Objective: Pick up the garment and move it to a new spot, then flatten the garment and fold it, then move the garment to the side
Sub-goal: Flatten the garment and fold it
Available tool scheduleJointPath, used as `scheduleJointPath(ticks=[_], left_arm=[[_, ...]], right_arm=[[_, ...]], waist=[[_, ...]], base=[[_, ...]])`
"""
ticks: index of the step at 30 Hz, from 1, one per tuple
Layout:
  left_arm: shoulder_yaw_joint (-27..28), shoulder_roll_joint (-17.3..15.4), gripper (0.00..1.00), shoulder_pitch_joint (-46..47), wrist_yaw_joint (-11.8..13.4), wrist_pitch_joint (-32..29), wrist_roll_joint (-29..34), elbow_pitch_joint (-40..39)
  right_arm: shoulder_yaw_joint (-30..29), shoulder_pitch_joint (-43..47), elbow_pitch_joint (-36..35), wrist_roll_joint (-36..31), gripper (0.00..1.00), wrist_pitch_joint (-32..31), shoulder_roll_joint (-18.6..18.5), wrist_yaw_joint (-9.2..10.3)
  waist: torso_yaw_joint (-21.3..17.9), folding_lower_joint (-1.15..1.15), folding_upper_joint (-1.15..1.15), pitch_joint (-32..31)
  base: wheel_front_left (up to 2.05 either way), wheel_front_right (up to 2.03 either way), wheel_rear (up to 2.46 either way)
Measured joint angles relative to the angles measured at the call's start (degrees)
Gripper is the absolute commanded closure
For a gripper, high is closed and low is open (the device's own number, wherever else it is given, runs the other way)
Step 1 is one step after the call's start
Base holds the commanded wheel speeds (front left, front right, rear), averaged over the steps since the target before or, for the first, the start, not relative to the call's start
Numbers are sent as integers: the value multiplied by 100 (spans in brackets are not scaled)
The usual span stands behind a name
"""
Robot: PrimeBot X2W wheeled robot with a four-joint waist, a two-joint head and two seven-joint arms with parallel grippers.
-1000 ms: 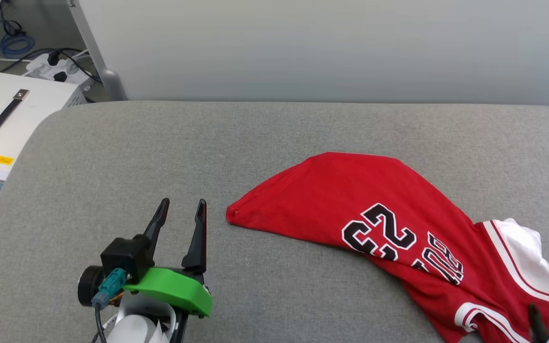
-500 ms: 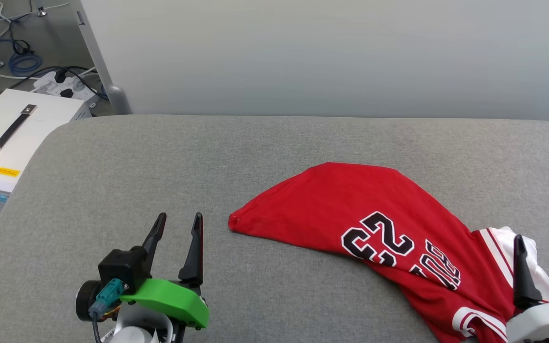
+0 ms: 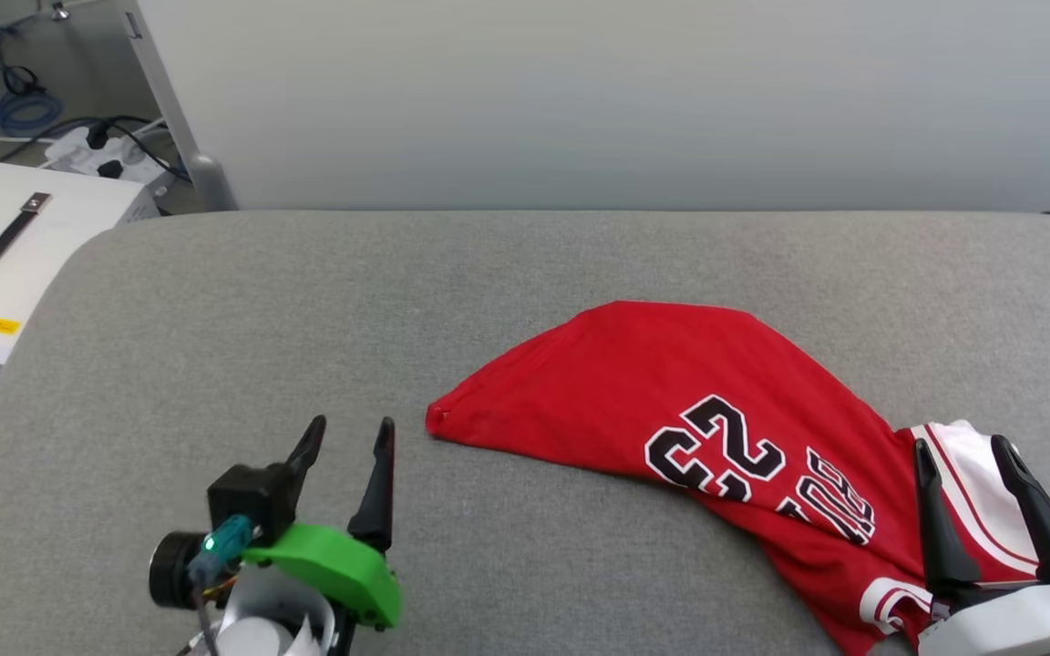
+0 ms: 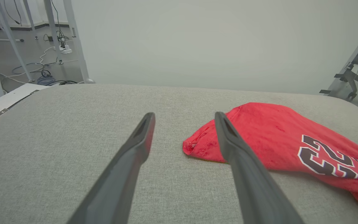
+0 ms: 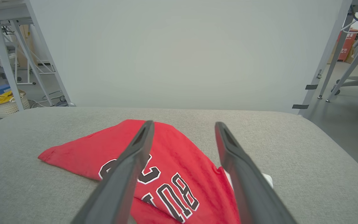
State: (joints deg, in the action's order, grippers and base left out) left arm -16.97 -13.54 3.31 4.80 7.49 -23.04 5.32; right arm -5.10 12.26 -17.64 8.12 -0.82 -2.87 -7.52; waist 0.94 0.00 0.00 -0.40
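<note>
The garment lies crumpled toward the surface's near right corner; its lower end possibly overhangs the near edge. Left gripper, beside the hem tip, and right gripper, over the white sleeve, stand fingers apart, empty. Risk: gripping bunched layers drags it off.

The red jersey is soft matt cloth with a stitched hem at its 9 o'clock tip and smooth printed lettering, lying on a table covered in coarse grey woven cloth. The left claw and right claw have dull black plastic fingers, the left on a smooth green plastic mount with a slight sheen. At 10 o'clock a white case looks smooth and painted, its black strap handle ending in bright metal.
</note>
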Motion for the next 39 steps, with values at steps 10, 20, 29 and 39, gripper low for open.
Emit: scheduleJointPath(ticks=[10, 20, 29, 39], left_arm=[[-1048, 188, 0, 1230, -566, -1764, 90, 610], [-2143, 211, 0, 2492, -1117, -3064, 531, 1449], [-2888, -80, 0, 3234, -1195, -3712, 550, 2235], [-3826, -389, 100, 3900, -1198, -3983, -387, 2299]], right_arm=[[104, -161, -111, 78, 0, -69, 2, 0], [240, -549, 92, 332, 0, 16, 2, 0], [321, -734, 375, 522, 0, 214, 4, 0], [324, -899, 547, 600, 0, 313, 3, 0]], waist=[[-339, 0, 0, 457], [-791, 0, 0, 1007], [-1159, 1, 0, 1453], [-1277, 1, 0, 1626]], base=[[0, 0, 0], [0, 0, 0], [0, 0, 0], [0, 0, 0]])
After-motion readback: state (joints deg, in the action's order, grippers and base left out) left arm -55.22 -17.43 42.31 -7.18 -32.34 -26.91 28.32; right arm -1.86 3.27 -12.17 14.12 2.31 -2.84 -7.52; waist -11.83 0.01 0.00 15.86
